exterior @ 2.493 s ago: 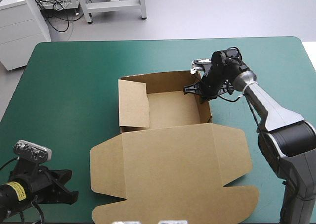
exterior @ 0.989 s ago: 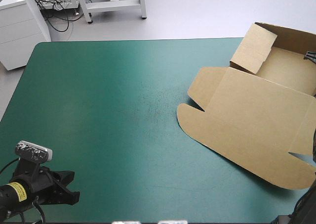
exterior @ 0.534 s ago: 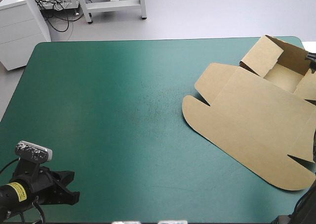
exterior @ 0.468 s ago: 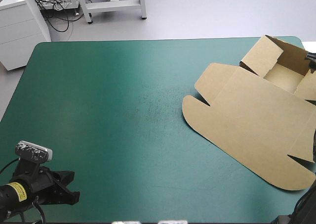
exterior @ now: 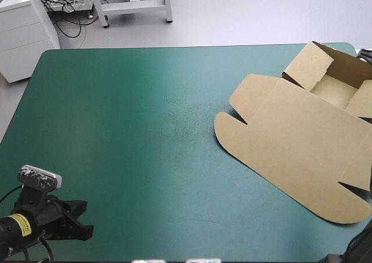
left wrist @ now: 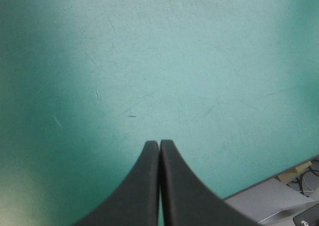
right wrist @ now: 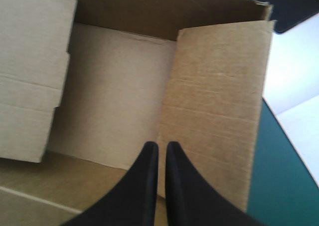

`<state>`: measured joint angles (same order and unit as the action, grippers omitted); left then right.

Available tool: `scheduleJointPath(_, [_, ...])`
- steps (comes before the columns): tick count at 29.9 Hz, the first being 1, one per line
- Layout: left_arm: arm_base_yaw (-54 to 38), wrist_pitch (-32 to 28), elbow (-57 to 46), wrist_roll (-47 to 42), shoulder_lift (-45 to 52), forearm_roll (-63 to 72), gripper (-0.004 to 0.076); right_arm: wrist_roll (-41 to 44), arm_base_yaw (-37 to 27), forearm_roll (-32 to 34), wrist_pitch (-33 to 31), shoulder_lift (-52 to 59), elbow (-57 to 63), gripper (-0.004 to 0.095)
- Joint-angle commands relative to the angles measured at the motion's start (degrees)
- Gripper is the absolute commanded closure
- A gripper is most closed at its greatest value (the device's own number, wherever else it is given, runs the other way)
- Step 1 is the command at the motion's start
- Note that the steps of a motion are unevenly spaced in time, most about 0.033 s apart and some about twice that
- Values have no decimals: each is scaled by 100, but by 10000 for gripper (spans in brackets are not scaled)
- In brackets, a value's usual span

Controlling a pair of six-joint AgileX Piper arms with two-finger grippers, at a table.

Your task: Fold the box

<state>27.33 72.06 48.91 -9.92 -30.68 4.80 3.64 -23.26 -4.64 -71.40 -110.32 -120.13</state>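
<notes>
high view looks down on the whole table [exterior: 116, 129]; wrist views sit close, the right sharing the box [exterior: 302, 141].

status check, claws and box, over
Left claw shut, empty, over the teal-green cover. Right claw nearly shut, empty, over the box. Tray open, lid flat, cover's far right. Nothing in the way.

Scuffed teal-green table cover [exterior: 145, 129]
</notes>
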Motion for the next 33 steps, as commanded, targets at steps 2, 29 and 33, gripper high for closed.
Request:
scheduleJointPath(2, [26, 78, 128, 8, -47, -73, 756, -61, 276, -661, -3, 488, -196, 916])
scheduleJointPath(29, [26, -489, 128, 122, -47, -511, 756, -1047, 2876, -296, 299, 4543, 4630, 916])
scheduleJointPath(33, [26, -441, 128, 122, -47, -649, 756, -1069, 2876, -296, 534, 5470, 5591, 916])
